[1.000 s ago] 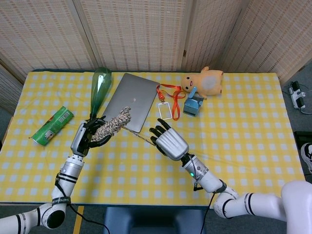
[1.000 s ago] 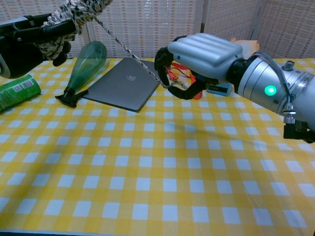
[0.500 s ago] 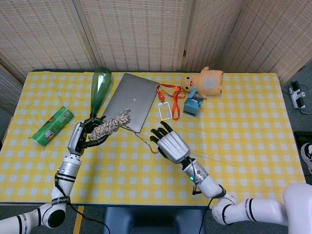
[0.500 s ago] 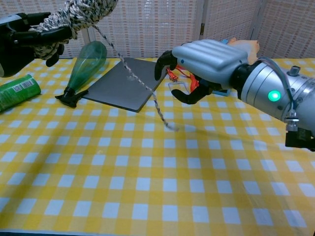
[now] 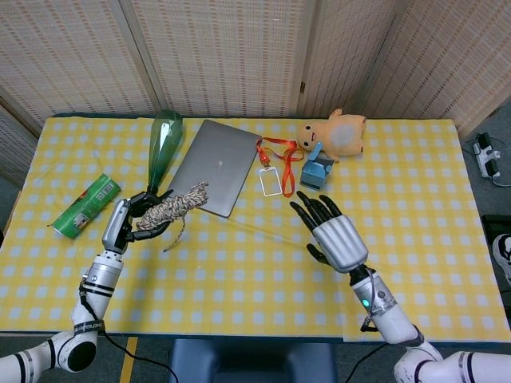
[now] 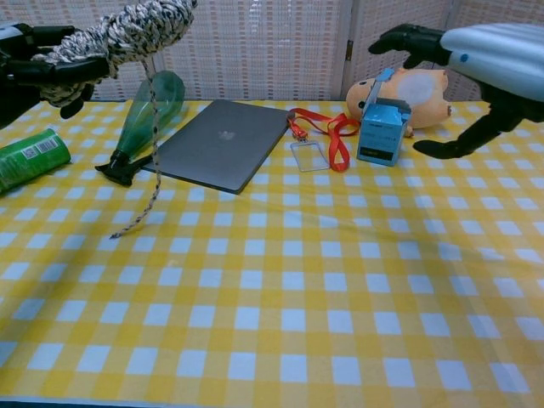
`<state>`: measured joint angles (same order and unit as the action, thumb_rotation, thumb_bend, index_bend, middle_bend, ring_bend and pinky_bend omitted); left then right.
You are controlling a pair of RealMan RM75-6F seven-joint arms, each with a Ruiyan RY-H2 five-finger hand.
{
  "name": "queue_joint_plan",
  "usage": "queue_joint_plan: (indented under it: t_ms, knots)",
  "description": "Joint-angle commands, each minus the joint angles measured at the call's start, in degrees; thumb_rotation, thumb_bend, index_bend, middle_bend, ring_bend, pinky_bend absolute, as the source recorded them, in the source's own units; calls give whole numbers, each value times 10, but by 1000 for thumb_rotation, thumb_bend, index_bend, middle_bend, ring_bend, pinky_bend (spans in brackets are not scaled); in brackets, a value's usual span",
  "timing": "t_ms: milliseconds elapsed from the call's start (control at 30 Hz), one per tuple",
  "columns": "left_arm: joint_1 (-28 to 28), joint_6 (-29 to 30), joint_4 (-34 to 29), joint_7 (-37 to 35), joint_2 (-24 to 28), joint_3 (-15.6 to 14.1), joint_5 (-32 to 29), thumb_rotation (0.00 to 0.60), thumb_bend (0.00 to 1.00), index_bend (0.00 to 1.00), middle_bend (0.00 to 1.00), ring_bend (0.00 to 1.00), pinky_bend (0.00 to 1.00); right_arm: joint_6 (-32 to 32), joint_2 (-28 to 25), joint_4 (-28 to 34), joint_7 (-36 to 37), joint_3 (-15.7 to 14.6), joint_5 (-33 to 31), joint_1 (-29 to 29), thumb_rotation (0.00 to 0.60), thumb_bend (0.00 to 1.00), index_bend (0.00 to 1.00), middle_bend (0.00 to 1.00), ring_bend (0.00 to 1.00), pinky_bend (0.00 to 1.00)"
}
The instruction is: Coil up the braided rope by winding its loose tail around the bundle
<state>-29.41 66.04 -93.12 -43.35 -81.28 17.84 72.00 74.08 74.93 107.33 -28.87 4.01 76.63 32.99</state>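
My left hand (image 5: pixel 128 219) (image 6: pixel 38 72) grips the bundle of black-and-white braided rope (image 5: pixel 170 207) (image 6: pixel 123 30) and holds it up above the table's left side. The loose tail (image 6: pixel 146 170) (image 5: pixel 177 234) hangs straight down from the bundle, and its end lies on the yellow checked cloth. Off to the right, my right hand (image 5: pixel 334 234) (image 6: pixel 476 59) is open with fingers spread, well apart from the rope and holding nothing.
A grey laptop (image 5: pixel 211 165) (image 6: pixel 219 153) lies behind the rope, a green bottle (image 5: pixel 163 144) (image 6: pixel 146 115) beside it. A green can (image 5: pixel 85 206) (image 6: pixel 30 157) lies far left. An orange lanyard with badge (image 5: pixel 275 169), a blue box (image 5: pixel 316 171) and a plush toy (image 5: pixel 337 132) sit at the back.
My right hand let go of the rope tail and swung away to the right. The tail dropped and now hangs from the bundle. My left hand shifted slightly left.
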Motion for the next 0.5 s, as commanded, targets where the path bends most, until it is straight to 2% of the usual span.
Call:
queue_joint_plan:
  t_ms: [33, 233, 367, 500]
  knots:
    - [1, 0, 2, 1, 2, 1, 2, 600, 726, 852, 764, 654, 794, 59, -56, 25, 31, -41, 34, -62, 600, 341, 0, 29, 148, 120]
    - [3, 3, 5, 6, 4, 4, 5, 600, 726, 852, 764, 654, 794, 133, -96, -12, 116, -93, 86, -151, 600, 341, 0, 14, 110, 107]
    - [5, 7, 4, 8, 4, 5, 8, 600, 726, 852, 764, 654, 794, 168, -92, -55, 166, -110, 107, -194, 600, 341, 0, 0, 72, 54]
    - [6, 10, 0, 10, 4, 5, 13, 600, 726, 852, 764, 654, 794, 188, -75, -101, 207, -112, 120, -223, 600, 341, 0, 0, 64, 19]
